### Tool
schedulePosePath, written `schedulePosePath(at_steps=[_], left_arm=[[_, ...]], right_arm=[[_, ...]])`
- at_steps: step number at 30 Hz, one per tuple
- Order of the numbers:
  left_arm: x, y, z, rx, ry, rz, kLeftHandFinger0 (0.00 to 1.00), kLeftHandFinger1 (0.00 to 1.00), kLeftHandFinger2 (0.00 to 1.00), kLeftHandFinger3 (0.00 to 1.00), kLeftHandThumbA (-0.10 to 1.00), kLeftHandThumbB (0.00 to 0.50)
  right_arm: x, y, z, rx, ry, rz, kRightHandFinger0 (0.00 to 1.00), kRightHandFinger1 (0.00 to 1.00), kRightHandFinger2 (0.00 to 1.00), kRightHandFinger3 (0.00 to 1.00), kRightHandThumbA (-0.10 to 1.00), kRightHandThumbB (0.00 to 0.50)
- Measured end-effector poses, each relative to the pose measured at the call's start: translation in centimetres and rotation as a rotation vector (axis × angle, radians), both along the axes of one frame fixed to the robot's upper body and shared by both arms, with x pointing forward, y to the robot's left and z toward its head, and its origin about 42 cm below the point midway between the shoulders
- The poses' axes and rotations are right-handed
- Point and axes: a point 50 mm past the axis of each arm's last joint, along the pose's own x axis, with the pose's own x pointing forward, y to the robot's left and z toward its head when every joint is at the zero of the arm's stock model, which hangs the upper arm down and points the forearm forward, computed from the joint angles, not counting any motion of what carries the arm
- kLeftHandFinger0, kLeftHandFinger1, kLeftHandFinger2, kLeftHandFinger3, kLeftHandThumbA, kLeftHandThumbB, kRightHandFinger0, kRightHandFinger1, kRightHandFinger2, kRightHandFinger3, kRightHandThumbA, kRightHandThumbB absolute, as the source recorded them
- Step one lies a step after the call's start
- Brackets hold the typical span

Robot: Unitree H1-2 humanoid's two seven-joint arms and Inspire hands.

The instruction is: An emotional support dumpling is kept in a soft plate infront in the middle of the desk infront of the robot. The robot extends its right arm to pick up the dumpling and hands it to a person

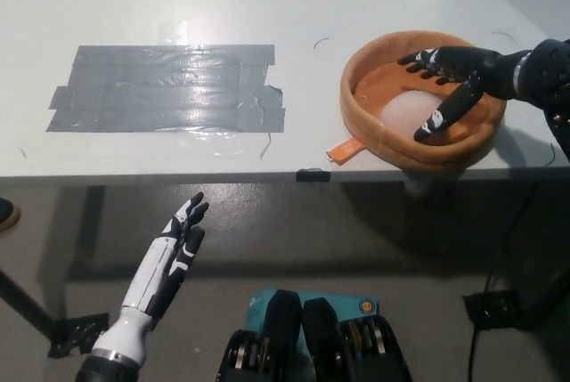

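Note:
A pale, rounded dumpling (408,111) lies inside a soft orange plate (370,129) with raised walls, at the right near the desk's front edge. My black right hand (450,79) reaches in from the right and hovers over the plate, open, its fingers spread around the dumpling's right side and top without closing on it. Part of the dumpling is hidden by the fingers. My white left hand (174,253) rests below the desk edge at lower left, open and holding nothing.
A large patch of grey tape (169,88) covers the white desk (294,8) at left centre. An orange tag (343,148) sticks out from the plate's left base. Cables lie on the floor at lower right.

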Motion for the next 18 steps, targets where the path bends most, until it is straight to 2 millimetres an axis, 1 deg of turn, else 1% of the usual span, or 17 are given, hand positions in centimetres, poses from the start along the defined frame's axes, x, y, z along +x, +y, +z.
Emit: schedulePosePath(at_steps=[2,3,4,8,11,13,15,18], left_arm=[[0.0,0.0,0.0,0.0,0.0,0.0,1.0,1.0,1.0,1.0,1.0,0.052],[0.0,0.0,0.0,0.0,-0.001,0.0,1.0,1.0,1.0,1.0,1.0,0.055],[0.0,0.0,0.0,0.0,-0.001,0.0,1.0,1.0,1.0,1.0,1.0,0.057],[0.0,0.0,0.0,0.0,-0.001,0.001,1.0,1.0,1.0,1.0,1.0,0.056],[0.0,0.0,0.0,0.0,-0.001,0.002,1.0,1.0,1.0,1.0,1.0,0.039],[0.0,0.1,0.0,0.0,-0.001,0.002,1.0,1.0,1.0,1.0,0.99,0.037],[0.0,0.1,0.0,0.0,-0.001,0.002,1.0,1.0,1.0,1.0,1.0,0.037],[0.0,0.1,0.0,-0.001,-0.002,0.003,1.0,1.0,1.0,1.0,1.0,0.035]], right_arm=[[0.0,0.0,0.0,-0.002,-0.008,-0.006,1.0,1.0,1.0,1.0,1.0,0.422],[0.0,-0.1,0.0,0.001,-0.012,-0.01,1.0,1.0,1.0,1.0,1.0,0.431],[0.0,-0.1,0.0,0.003,-0.014,-0.012,1.0,1.0,1.0,1.0,1.0,0.428],[-0.1,0.0,-0.6,0.01,-0.017,-0.014,1.0,1.0,1.0,1.0,1.0,0.427],[-0.2,0.3,-0.9,0.015,-0.018,-0.008,1.0,1.0,1.0,1.0,1.0,0.427],[-0.2,0.5,-1.1,0.026,-0.016,-0.006,1.0,1.0,1.0,1.0,1.0,0.434],[-0.3,0.7,-1.3,0.033,-0.013,-0.003,1.0,1.0,1.0,1.0,1.0,0.431],[-0.4,1.5,-2.1,0.054,0.0,0.013,1.0,1.0,1.0,1.0,1.0,0.434]])
